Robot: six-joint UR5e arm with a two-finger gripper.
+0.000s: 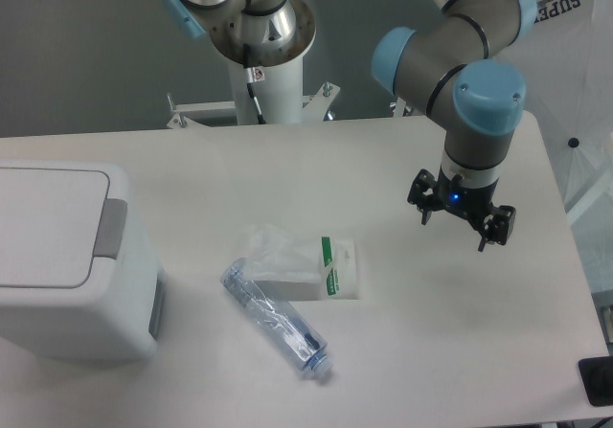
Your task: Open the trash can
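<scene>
Trash can [67, 256] sits well left of the spread fingers [486, 227].

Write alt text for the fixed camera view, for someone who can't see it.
A white trash can sits lid-shut at the table's left edge, while the robot's open claw hangs far right, holding nothing. Between them lie a clear bottle and a green-striped packet.

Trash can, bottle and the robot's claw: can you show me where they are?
trash can [48, 227]: fixed camera, on its flat grey lid.
bottle [278, 323]: fixed camera, middle of its clear body.
gripper [463, 225]: fixed camera, midway between its two spread fingertips.
</scene>
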